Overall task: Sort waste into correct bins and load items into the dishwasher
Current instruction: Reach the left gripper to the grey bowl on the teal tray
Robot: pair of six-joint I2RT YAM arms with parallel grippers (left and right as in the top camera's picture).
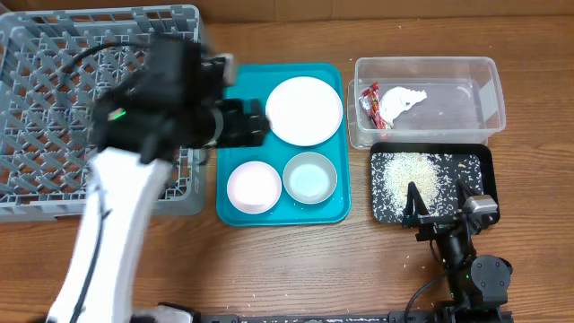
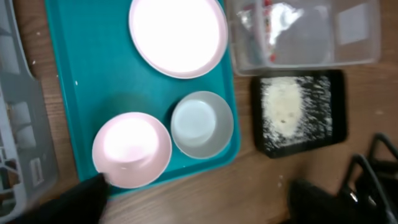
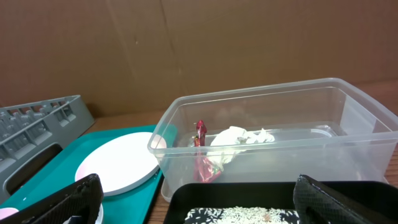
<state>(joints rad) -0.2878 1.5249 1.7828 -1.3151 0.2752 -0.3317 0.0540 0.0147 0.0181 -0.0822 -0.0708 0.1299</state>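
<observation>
The round white plate (image 1: 305, 109) (image 2: 177, 34), the pinkish bowl (image 1: 254, 187) (image 2: 132, 149) and the pale grey-white bowl (image 1: 309, 178) (image 2: 202, 124) sit on the teal tray (image 1: 242, 90). My left gripper (image 1: 256, 124) (image 2: 199, 208) is open and empty, above the tray's left side next to the plate. The clear tub (image 1: 489, 81) (image 3: 373, 143) holds the red-and-white wrapper (image 1: 371, 106) (image 3: 202, 163) and the napkin (image 1: 404, 101) (image 3: 239, 138). Rice grains (image 1: 408, 175) (image 3: 249, 214) lie in the black tray (image 1: 480, 166). My right gripper (image 1: 437, 205) (image 3: 205, 205) is open and empty at that tray's near edge. The white cup is out of view.
The grey dish rack (image 1: 54, 90) (image 3: 37, 121) stands at the left, partly under my left arm; nothing shows in it. A few stray grains (image 1: 414, 262) lie on the wooden table in front of the black tray. A cardboard wall stands behind the table.
</observation>
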